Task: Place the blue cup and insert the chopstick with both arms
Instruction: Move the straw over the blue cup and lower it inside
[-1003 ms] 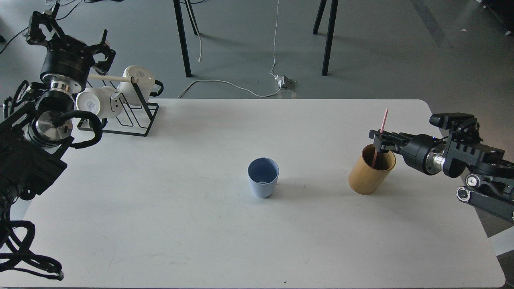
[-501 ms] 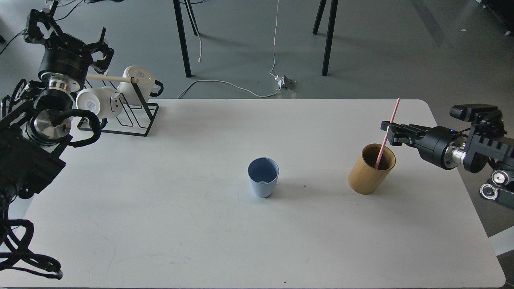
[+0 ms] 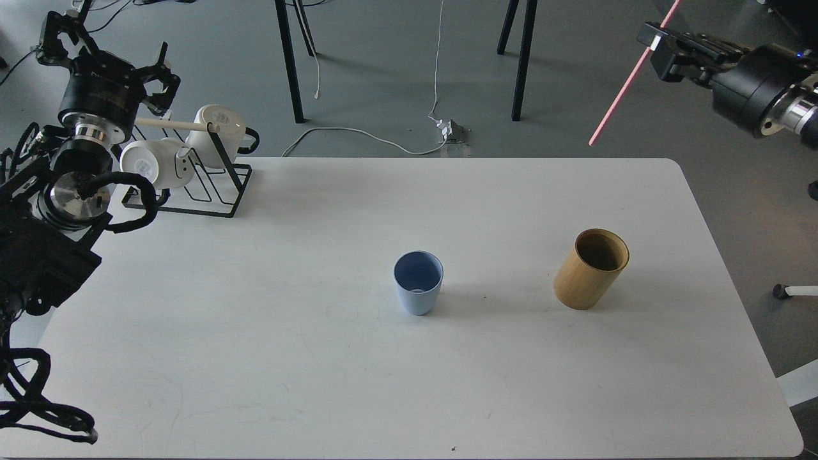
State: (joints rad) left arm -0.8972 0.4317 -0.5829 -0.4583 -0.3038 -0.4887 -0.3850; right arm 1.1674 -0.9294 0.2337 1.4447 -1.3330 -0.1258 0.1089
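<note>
Right gripper [image 3: 658, 39]: high at the top right of my view, beyond the table's far edge, fingers closed on the pink chopstick [image 3: 623, 89], which it grips on its upper part.
Chopstick: hangs slanted down and to the left from that grip; its lower tip is in the air above the floor, just past the table's far right corner, touching nothing. Its top end runs out of view.
Right arm [image 3: 760, 89]: comes in from the right edge, thick black barrel with a silver ring behind the gripper.
Left gripper [image 3: 105, 54]: raised at the top left, above the mug rack [image 3: 192, 191]. I see its black fingers spread wide, with nothing between them.
Left arm [image 3: 45, 249]: fills the left edge with cables and silver joint rings, clear of the cup.
Blue cup [image 3: 418, 282]: upright on the table [image 3: 255, 351], mouth open toward me, near the middle, well apart from both grippers. Its pale blue outside and darker blue inside show.
Bamboo holder [image 3: 591, 268]: upright to the right of the blue cup, apart from it, dark inside with no stick in it.
Mug rack: black wire frame at the far left corner of the table, a pale wooden rod [image 3: 176, 124] across it, two white mugs [image 3: 220, 131] lying on it.
</note>
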